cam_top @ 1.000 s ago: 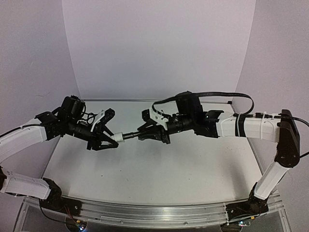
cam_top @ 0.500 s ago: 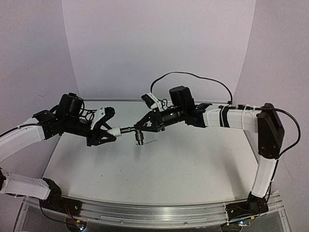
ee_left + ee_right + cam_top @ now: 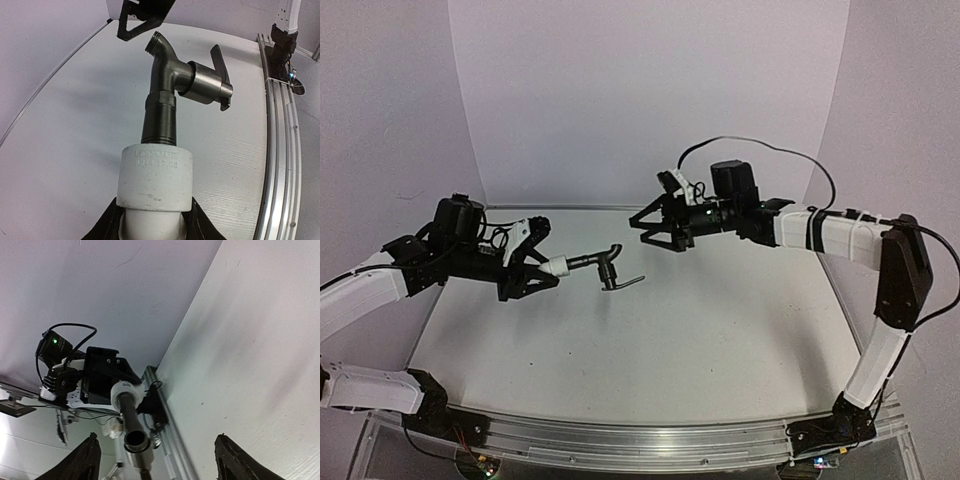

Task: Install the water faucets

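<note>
Clamping faucet [image 3: 172, 80] by its white fitting [image 3: 156, 172]: left end effector [image 3: 155, 221].

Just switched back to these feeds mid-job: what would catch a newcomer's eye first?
The dark grey faucet hangs in mid-air above the table, left of centre, seated in a white fitting that the left jaws clamp. Next comes the right jaws, wide open and empty, a little beyond the spout to its right and not touching it.
</note>
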### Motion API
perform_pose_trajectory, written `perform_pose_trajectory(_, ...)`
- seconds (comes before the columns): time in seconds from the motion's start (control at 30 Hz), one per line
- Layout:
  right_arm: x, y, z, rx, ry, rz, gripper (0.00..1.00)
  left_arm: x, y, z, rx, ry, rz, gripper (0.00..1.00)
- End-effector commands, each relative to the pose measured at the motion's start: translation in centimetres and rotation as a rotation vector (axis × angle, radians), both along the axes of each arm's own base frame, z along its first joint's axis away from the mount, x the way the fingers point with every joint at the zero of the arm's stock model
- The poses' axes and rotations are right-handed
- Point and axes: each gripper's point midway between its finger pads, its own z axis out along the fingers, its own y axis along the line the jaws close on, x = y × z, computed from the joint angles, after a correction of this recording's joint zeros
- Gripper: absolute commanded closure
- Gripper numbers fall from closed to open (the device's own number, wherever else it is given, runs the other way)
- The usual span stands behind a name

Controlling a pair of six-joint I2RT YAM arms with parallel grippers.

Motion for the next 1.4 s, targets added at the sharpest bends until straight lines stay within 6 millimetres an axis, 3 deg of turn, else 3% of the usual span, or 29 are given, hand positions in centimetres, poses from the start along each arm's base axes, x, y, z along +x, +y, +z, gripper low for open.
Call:
perform_pose_trajectory(0.0,-0.2,-3.4,4.9,-0.077,-0.707,-0.082,0.17,-2.5,-1.1,4.3,-0.161,-0.029,-0.126,1.0)
perform_pose_trajectory(0.1,-1.4,-4.6,5.2,-0.155,-1.099,-0.025,0.16,-4.0,-1.5,4.5,-0.191,0.041,-0.199,1.0)
perform_pose_trajectory(0.17,-3.9,-4.6,4.7,-0.152,-1.357,0.112,0.16,-4.6,-1.8,4.3,-0.2,0.095,-0.234,1.0)
perform_pose_trajectory(0.33,-7.9,-3.5,2.4,-0.154,-1.864,0.362,0.13,-5.1,-2.0,3.9,-0.204,0.153,-0.261,1.0)
perform_pose_trajectory(0.6,-10.5,0.2,3.3,-0.079,-2.09,0.464,0.16,-5.3,-2.1,4.1,-0.21,0.174,-0.277,1.0)
perform_pose_trajectory(0.8,-11.3,2.4,3.1,-0.035,-2.105,0.5,0.22,-5.4,-2.2,4.0,-0.207,0.181,-0.283,1.0)
perform_pose_trajectory(1.0,-11.9,3.8,2.6,0.024,-1.971,0.509,0.49,-4.7,-2.2,3.9,-0.191,0.156,-0.258,1.0)
perform_pose_trajectory(1.1,-12.7,4.1,2.7,0.085,-1.812,0.504,0.7,-3.7,-2.0,3.7,-0.162,0.106,-0.216,1.0)
perform_pose_trajectory(1.37,-13.9,4.9,2.0,0.151,-1.133,0.474,0.94,-1.1,-1.4,3.8,-0.093,-0.012,-0.116,1.0)
